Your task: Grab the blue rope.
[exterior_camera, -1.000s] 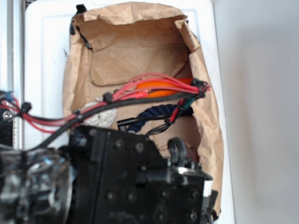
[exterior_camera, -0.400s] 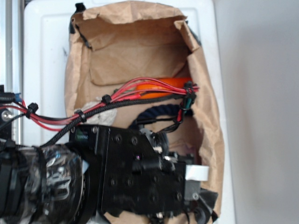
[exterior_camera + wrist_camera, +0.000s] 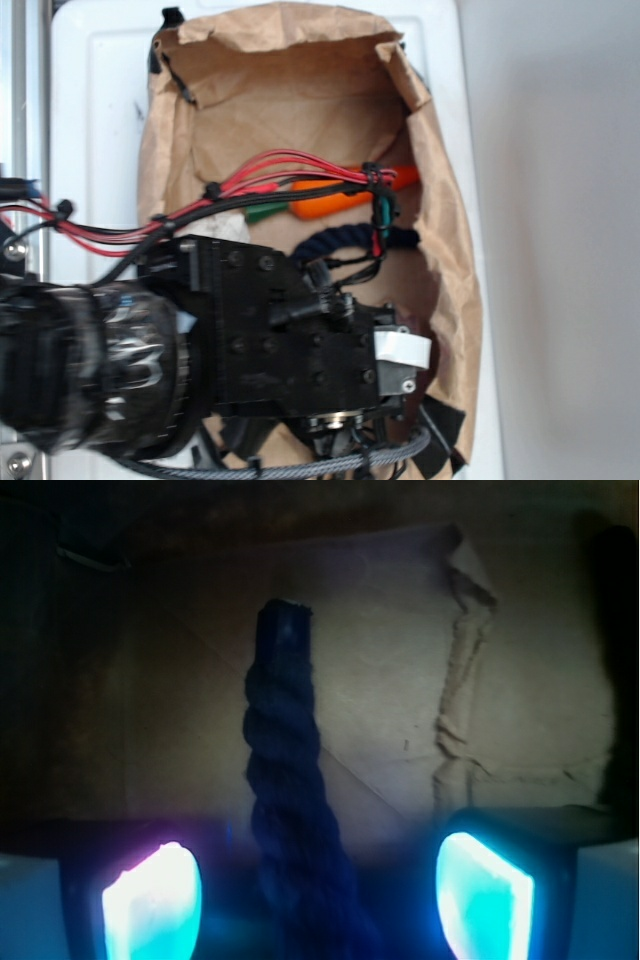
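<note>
Navy twisted strands mark the blue rope (image 3: 288,800), which lies on brown paper directly between the spread, glowing fingers (image 3: 152,900) of the end effector (image 3: 318,898), touching neither. The rope's cut tip points away, ahead of the end effector; an orange carrot (image 3: 335,200) lies beyond.

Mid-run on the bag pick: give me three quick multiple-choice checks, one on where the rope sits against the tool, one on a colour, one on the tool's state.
1. In the wrist view, the blue rope lies
A. between the two fingers
B. outside the left finger
C. outside the right finger

2. The carrot behind the rope is
A. yellow
B. orange
C. white

3. The tool is
A. shut on the rope
B. shut on nothing
C. open

Answers: 1 A, the rope runs up the middle between the lit fingers. 2 B, it shows orange inside the paper bag. 3 C, gaps remain on both sides of the rope.
</note>
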Controlling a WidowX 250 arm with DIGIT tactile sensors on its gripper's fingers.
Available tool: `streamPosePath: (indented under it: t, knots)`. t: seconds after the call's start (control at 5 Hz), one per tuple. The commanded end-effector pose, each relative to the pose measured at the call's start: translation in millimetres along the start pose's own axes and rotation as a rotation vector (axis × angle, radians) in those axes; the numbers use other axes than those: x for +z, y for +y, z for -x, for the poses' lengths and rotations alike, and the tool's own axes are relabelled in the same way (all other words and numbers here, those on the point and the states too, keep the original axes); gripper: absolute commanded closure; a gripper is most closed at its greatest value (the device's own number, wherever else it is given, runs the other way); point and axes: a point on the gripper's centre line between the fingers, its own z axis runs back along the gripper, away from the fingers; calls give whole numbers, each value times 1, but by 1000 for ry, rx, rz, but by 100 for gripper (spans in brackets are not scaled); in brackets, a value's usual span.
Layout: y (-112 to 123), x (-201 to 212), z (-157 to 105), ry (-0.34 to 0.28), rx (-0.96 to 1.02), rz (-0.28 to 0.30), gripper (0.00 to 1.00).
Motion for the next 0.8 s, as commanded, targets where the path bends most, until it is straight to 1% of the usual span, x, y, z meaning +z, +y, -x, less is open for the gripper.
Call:
streamPosePath:
  t: [0.0,0.2,0.4,0.6]
  knots:
    - [-13,-26,-20,-31,-33,-67,0]
    - [-13,-23,-20,-50,0,-81,100]
    - [-11,-13,-19,-83,4,-66,100]
    - [-9,-9,-20,-84,9,-58,100]
